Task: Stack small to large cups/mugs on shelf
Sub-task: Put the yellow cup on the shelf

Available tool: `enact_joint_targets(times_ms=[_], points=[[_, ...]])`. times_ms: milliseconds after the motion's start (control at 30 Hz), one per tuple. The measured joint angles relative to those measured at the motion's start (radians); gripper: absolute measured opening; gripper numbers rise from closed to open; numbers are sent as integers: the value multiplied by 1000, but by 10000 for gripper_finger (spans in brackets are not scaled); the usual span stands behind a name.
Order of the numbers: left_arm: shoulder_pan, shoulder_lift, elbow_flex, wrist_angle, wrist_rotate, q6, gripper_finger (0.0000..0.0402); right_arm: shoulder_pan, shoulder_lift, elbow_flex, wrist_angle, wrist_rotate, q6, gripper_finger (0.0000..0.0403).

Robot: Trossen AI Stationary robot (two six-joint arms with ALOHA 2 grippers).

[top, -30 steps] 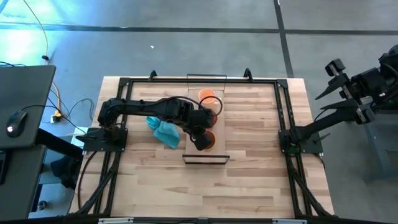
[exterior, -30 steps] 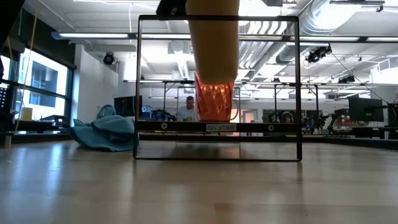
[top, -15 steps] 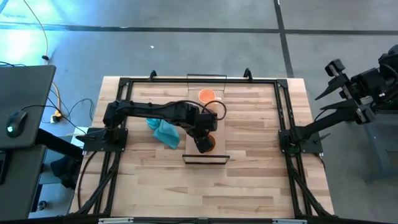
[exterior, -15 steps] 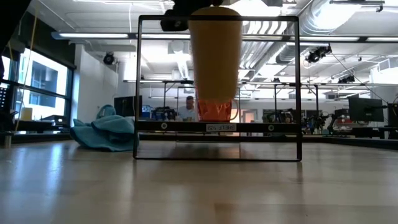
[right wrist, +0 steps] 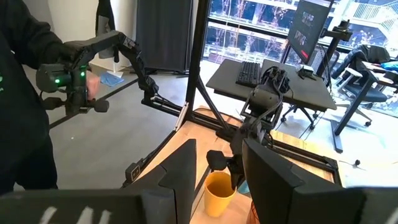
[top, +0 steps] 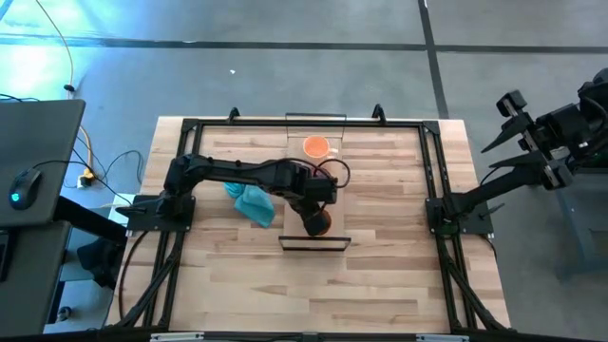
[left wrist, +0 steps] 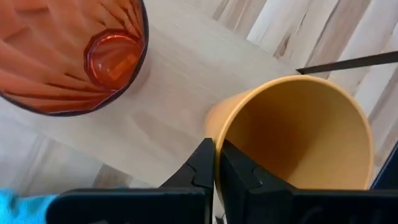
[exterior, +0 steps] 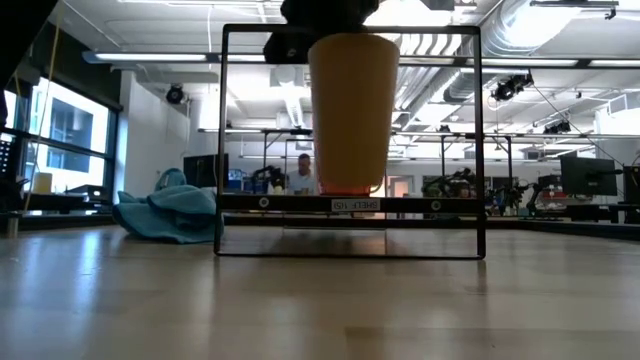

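Note:
My left gripper (top: 317, 207) reaches over the shelf (top: 293, 233) and is shut on the amber-brown cup (left wrist: 292, 134), also seen in the low view (exterior: 352, 110) inside the shelf's black frame. The dark red patterned cup (left wrist: 68, 56) stands mouth up on the board just beyond it; in the low view the amber cup hides most of it. The pale orange mug (top: 316, 146) stands at the shelf's far end. My right gripper (right wrist: 221, 180) is open and parked off the table's right side (top: 518, 123). My left gripper pinches the amber-brown cup's rim (left wrist: 217, 134) on the side nearest the wrist, one finger inside the cup and one outside. It comes from above, pointing down. The cup is upright, mouth up, with its base at the shelf board; whether it rests there I cannot tell.
A crumpled teal cloth (top: 252, 201) lies on the table left of the shelf. A black frame (exterior: 480, 140) rises around the shelf's near end. Black rails (top: 432, 190) border the table's left and right. People show in the room behind.
My left gripper has moved down and slightly toward the table's near edge, carrying the amber-brown cup. In the low view the cup has dropped from the frame's top to the shelf board and now hides the dark red cup. The gripper has stayed shut.

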Motion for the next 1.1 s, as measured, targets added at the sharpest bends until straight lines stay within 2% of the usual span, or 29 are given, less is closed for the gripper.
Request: enact_joint_targets(times_ms=[1100], points=[[2, 17, 1, -7, 8, 4, 0, 0, 0, 0, -14, 0, 19, 124]])
